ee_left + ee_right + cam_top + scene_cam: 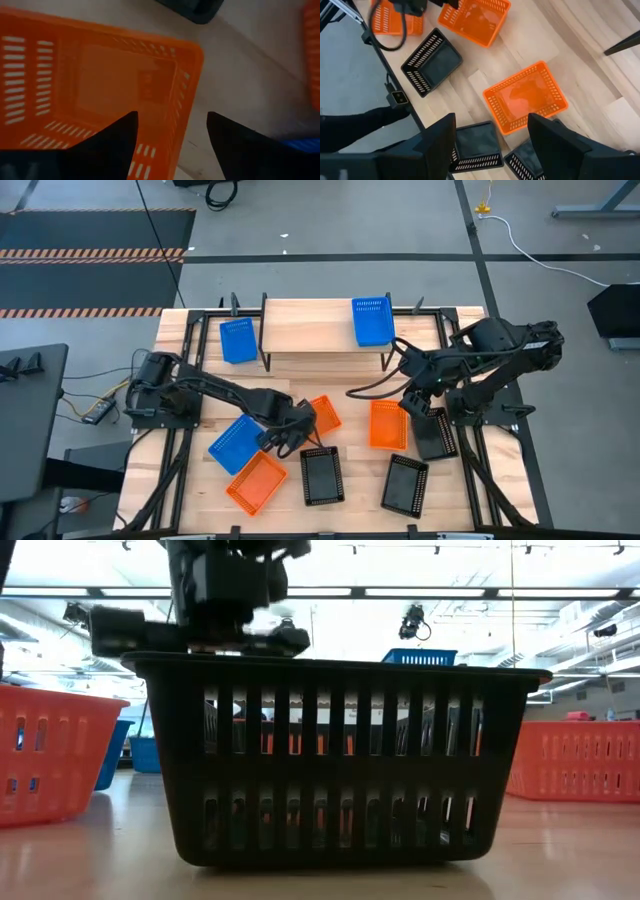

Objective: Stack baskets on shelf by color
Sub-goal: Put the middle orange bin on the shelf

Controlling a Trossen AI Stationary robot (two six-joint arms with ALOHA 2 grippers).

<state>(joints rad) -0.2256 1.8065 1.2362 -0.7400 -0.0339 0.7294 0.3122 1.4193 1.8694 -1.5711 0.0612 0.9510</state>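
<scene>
My left gripper (pixel 297 427) (pixel 172 116) is open, low over the orange basket (pixel 322 416) (pixel 95 85) at the table's middle. One finger is inside it and one outside its side wall (pixel 182 100), near a corner. I cannot tell whether they touch it. My right gripper (pixel 420 402) (pixel 491 120) is open and raised above another orange basket (pixel 388 424) (pixel 525 97). The shelf (pixel 310 330) carries one blue basket (pixel 372 320) (pixel 420 657) at its right end. A second blue basket (pixel 238 340) sits on the table left of the shelf, and a third (pixel 237 442) lies under the left arm.
A third orange basket (pixel 256 482) lies near the front left. Three black baskets rest on the table: one front centre (pixel 322 476) (pixel 330 760), one front right (pixel 405 483), one under the right arm (pixel 435 432). Most of the shelf top is bare wood.
</scene>
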